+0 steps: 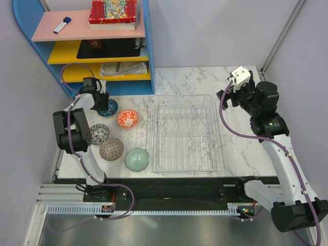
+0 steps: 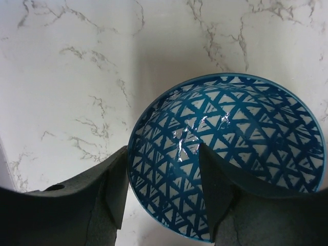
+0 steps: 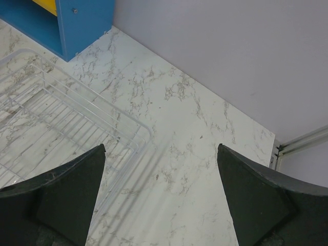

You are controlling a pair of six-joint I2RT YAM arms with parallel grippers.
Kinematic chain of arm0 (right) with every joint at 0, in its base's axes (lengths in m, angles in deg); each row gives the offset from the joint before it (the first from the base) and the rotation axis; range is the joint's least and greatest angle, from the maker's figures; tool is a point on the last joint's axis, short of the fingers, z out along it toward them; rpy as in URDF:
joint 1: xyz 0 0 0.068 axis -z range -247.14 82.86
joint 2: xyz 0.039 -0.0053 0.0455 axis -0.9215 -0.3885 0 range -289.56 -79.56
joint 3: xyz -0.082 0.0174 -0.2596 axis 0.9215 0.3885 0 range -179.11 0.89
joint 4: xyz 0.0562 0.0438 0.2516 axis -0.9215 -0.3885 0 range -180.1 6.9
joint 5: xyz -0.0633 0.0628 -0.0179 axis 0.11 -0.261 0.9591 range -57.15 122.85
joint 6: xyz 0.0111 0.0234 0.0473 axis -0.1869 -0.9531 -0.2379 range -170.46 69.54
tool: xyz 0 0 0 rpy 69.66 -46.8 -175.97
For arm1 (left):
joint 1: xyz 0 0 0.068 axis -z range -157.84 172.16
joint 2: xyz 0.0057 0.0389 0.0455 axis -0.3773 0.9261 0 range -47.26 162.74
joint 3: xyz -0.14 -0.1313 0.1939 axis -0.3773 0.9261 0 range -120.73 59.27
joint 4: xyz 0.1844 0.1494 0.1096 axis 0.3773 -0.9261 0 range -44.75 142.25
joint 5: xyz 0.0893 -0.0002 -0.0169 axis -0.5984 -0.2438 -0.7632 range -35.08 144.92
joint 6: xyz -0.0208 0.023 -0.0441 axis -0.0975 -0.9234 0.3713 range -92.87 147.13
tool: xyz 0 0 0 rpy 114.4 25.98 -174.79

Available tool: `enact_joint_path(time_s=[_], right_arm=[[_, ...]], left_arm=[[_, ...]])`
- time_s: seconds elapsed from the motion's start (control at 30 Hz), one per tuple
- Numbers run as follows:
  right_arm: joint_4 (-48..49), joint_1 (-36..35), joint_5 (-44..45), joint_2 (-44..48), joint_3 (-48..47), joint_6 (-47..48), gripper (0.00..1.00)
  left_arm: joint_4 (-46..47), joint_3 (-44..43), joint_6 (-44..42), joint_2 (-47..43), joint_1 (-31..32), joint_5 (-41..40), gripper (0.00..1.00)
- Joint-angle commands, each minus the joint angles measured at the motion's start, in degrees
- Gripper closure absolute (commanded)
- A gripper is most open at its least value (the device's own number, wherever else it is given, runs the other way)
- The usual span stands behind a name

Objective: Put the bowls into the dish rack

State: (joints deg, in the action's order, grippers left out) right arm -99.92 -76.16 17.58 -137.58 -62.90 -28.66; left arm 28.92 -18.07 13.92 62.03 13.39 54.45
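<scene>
At the table's far left, the left gripper (image 2: 163, 148) sits jaws apart astride the rim of the blue bowl (image 2: 246, 128), the rack (image 1: 154, 134) to its right, while the right gripper (image 3: 161, 148) hangs wide open.

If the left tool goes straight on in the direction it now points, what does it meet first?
Most likely the blue triangle-patterned bowl: its near rim lies between the fingers of the left tool. Depth is unclear.
</scene>
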Motion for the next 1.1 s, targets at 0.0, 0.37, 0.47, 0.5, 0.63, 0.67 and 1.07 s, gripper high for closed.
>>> enact_joint_path(time_s=[0.0, 0.37, 0.47, 0.5, 0.63, 0.67, 1.07], right_arm=[[0.6, -0.5, -1.0, 0.8, 0.1, 0.8, 0.02], [0.6, -0.6, -1.1, 0.7, 0.1, 0.8, 0.03], [0.6, -0.6, -1.2, 0.6, 0.0, 0.7, 0.03], [0.6, -0.6, -1.2, 0.6, 0.0, 0.6, 0.02], [0.6, -0.6, -1.5, 0.5, -0.6, -0.4, 0.02], [0.6, -0.6, -2.0, 0.1, -1.2, -1.0, 0.03], [3.9, -0.6, -12.3, -5.8, -6.5, -17.5, 0.02]], left_arm=[[-1.1, -3.0, 1.0, 1.4, -0.2, -0.9, 0.41], [-2.4, -4.5, 1.2, 4.2, -0.1, -0.2, 0.92], [-2.6, -4.7, 1.3, 4.3, -0.1, -0.3, 0.98], [-2.6, -4.7, 1.3, 4.3, -0.2, -0.4, 0.98], [-3.0, -5.2, 1.1, 1.7, -0.3, 0.3, 0.98], [-3.2, -5.3, 1.0, 0.8, -0.3, 0.3, 0.98], [-9.4, -12.0, 1.9, -12.3, -0.5, 9.7, 0.98]])
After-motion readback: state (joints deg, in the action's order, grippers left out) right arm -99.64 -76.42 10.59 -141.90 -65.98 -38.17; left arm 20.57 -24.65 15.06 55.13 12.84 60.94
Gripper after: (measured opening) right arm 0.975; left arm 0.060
